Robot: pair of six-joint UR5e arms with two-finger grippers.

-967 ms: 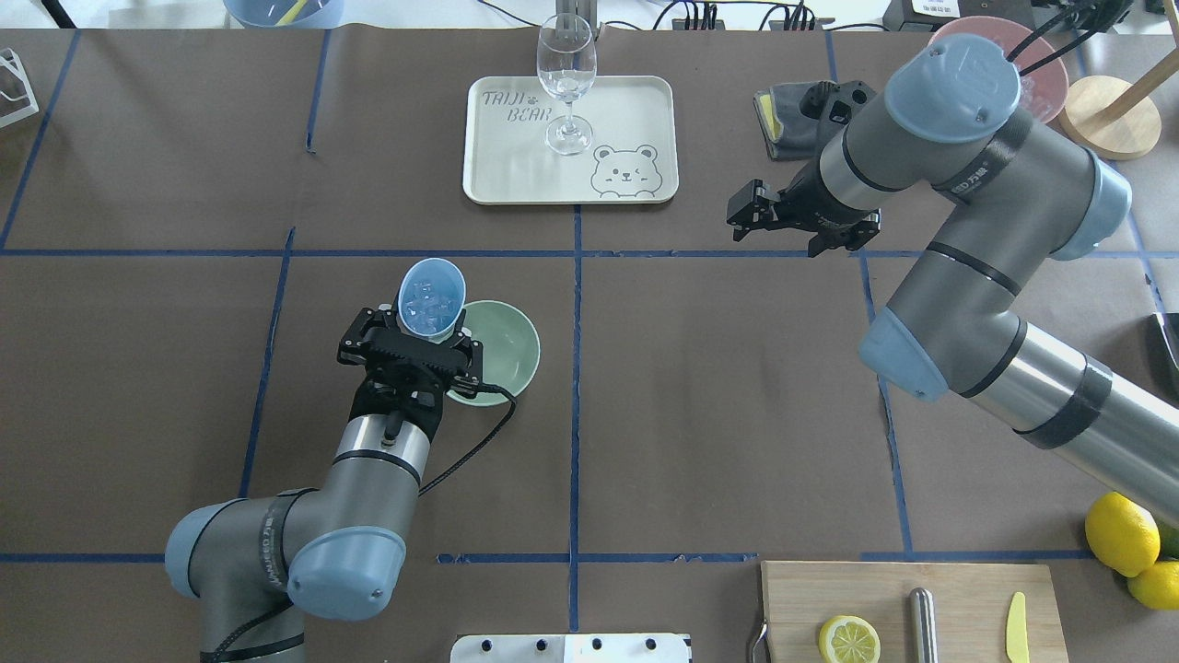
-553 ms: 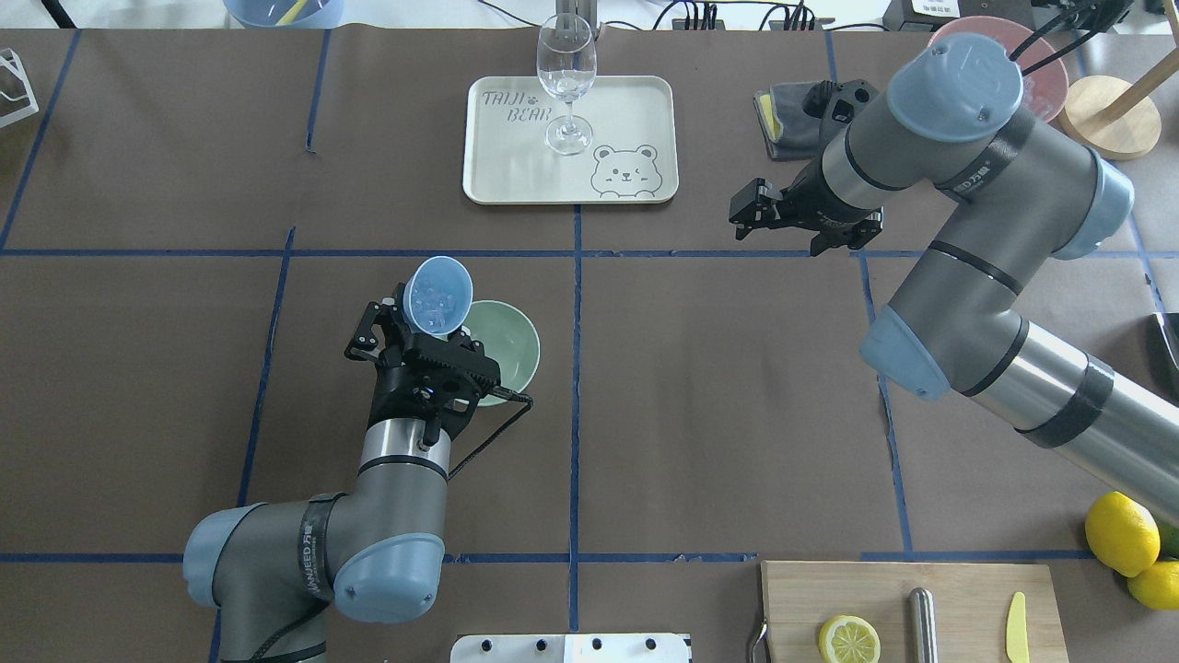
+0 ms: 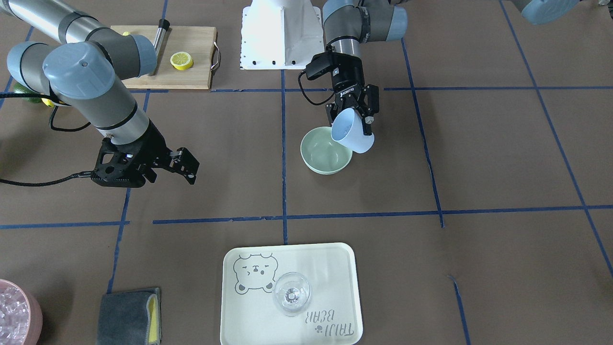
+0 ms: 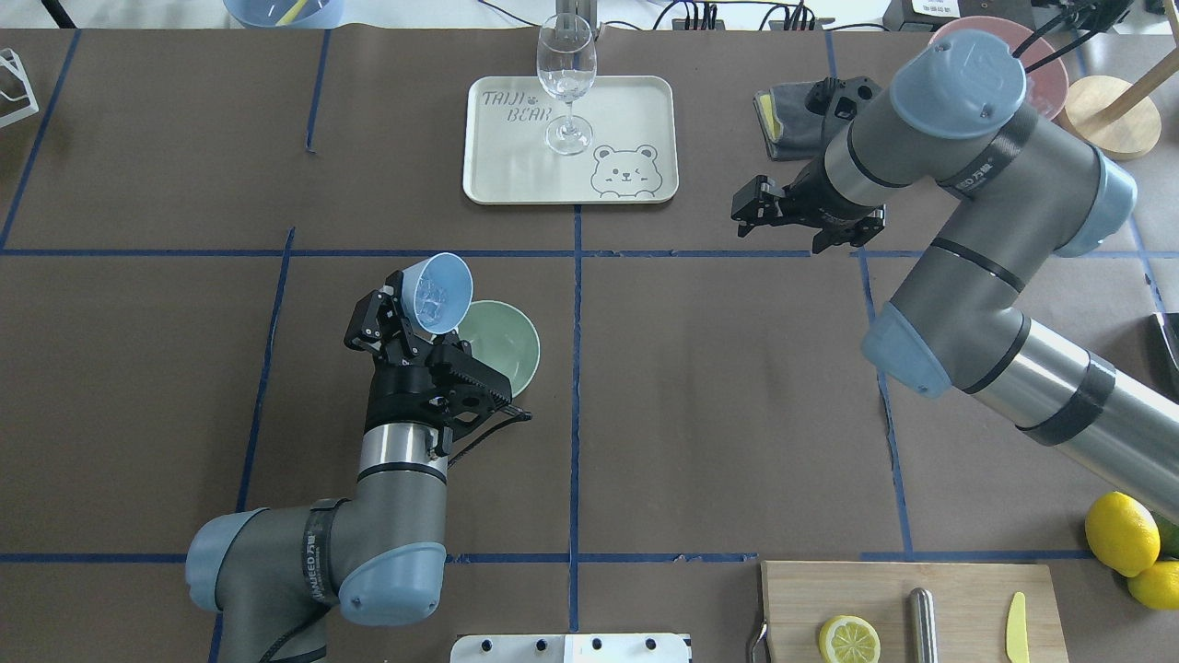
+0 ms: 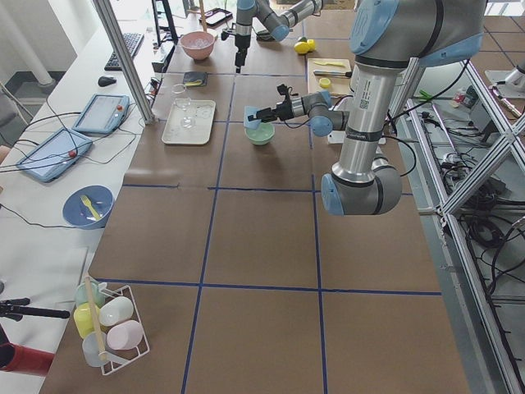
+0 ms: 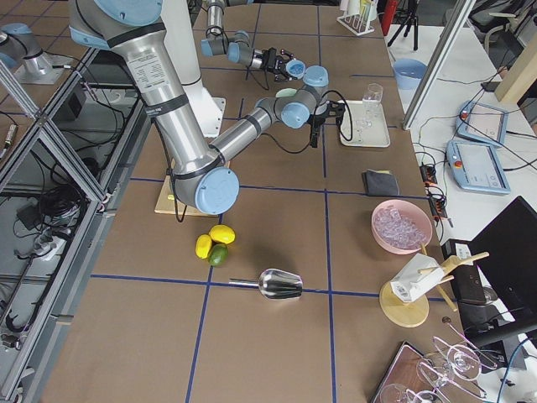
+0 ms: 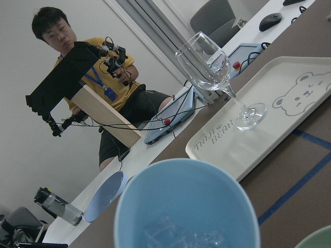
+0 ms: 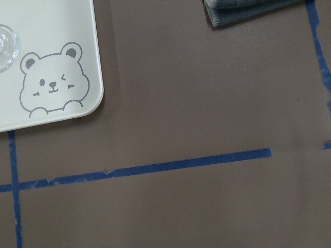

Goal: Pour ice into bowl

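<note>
My left gripper (image 4: 412, 330) is shut on a light blue cup (image 4: 438, 293) and holds it tilted over the far-left rim of the mint-green bowl (image 4: 505, 346). The ice (image 4: 431, 296) still lies inside the cup, and these clear cubes (image 7: 178, 236) show at its bottom in the left wrist view. From the front, the cup (image 3: 352, 132) mouth leans toward the bowl (image 3: 324, 154), whose inside looks bare. My right gripper (image 4: 746, 210) hangs open and empty above the table, far to the right near the tray.
A cream tray (image 4: 636, 101) with a wine glass (image 4: 566, 83) sits at the back centre. A grey cloth (image 4: 783, 110) and a pink tub (image 3: 14, 311) of cubes lie back right. The cutting board (image 4: 967, 589) and lemons (image 4: 1119, 534) are near right.
My left wrist has rolled clockwise and the cup has tipped further toward the bowl, with the ice still inside. The right arm has barely shifted.
</note>
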